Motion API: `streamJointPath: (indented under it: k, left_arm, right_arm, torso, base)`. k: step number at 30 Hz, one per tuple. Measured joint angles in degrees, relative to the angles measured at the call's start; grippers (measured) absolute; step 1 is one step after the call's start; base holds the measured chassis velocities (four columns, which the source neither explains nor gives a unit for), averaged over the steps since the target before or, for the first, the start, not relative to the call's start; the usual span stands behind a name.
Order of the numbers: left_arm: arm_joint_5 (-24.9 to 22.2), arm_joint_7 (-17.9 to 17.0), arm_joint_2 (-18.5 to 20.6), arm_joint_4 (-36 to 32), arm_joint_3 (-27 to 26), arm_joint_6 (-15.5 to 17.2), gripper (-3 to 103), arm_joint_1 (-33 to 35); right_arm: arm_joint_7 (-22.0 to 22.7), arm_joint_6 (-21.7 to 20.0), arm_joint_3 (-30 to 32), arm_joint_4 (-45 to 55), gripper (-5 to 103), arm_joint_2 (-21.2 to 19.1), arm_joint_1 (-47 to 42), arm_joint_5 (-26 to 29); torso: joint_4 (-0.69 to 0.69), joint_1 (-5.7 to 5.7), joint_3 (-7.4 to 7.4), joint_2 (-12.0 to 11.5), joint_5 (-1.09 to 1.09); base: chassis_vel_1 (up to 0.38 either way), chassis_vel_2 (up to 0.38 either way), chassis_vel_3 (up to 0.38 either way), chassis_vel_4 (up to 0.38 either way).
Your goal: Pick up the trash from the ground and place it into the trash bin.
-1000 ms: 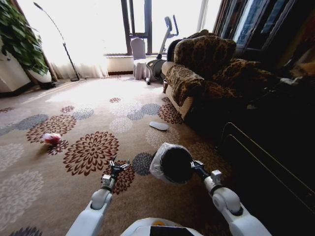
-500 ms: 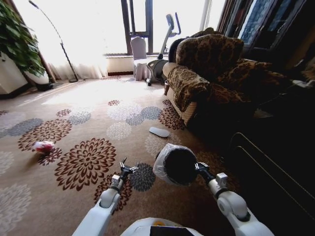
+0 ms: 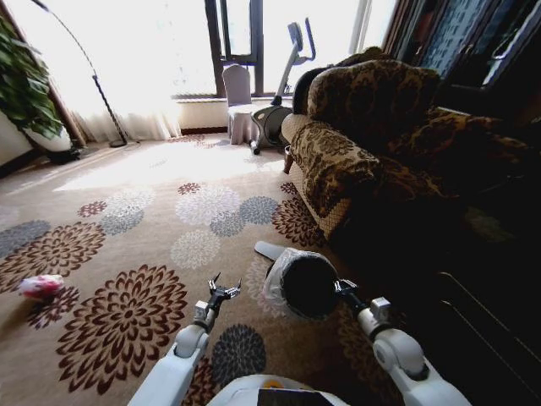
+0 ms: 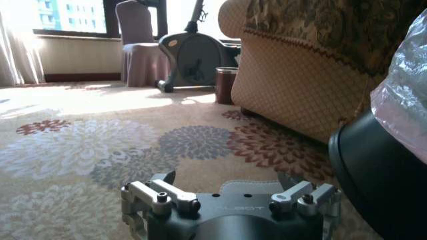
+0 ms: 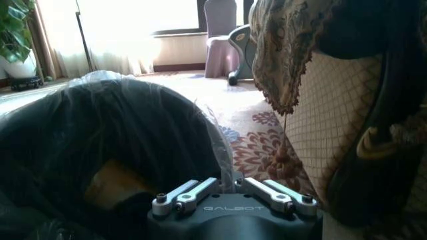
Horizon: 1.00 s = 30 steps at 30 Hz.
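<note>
A: What is seen, from the largest thing down?

B: A brown carpet with flower medallions (image 3: pixel 127 313) is spread over the left and centre of the head view. A patterned brown sofa (image 3: pixel 372 127) is placed at the upper right. The small round black trash bin lined with a translucent grey-white plastic bag (image 3: pixel 297 283) is held above the carpet at the lower centre, tilted, with its mouth turned toward the camera.

A: By what is it held?

B: The right gripper (image 3: pixel 341 290) is closed on the rim of the bin at its right side; in the right wrist view the fingers (image 5: pixel 190 192) are drawn together over the edge. Something yellowish is seen inside the bin, but it cannot be identified.

A: And the other arm?

B: The left gripper (image 3: pixel 224 288) is carried just left of the bin, with the fingers spread wide and nothing between them.

A: Where is the trash?

B: A pink-white wad (image 3: pixel 40 287) is lying on the carpet at the far left edge, well apart from both grippers. The pale slipper (image 3: pixel 269 250) is partly hidden behind the bin.

A: What could go wrong?

B: Probably the content could be spilled, because the bin is tilted. The thin rim with the slippery bag could also be lost from the pinch. The sofa is near on the right, so it may be struck.
</note>
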Motion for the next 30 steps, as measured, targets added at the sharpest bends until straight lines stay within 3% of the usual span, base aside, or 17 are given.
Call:
streamJointPath:
  k: [12, 30]
  left_arm:
    - [0.0, -0.01, 0.01, 0.0, -0.07, -0.05, 100, -0.01]
    - [0.0, -0.04, 0.02, -0.04, -0.1, -0.06, 100, 0.06]
  right_arm:
    - [-0.01, 0.0, -0.02, -0.04, 1, -0.02, 0.07, 0.05]
    - [-0.02, 0.0, -0.06, -0.08, 1, -0.01, 0.05, 0.08]
  torso:
    - [0.01, 0.04, 0.02, -0.01, -0.02]
    - [0.01, 0.0, 0.0, 0.0, -0.02]
  base:
    - [-0.289, 0.294, 0.269, -0.278]
    - [0.004, -0.016, -0.013, 0.004]
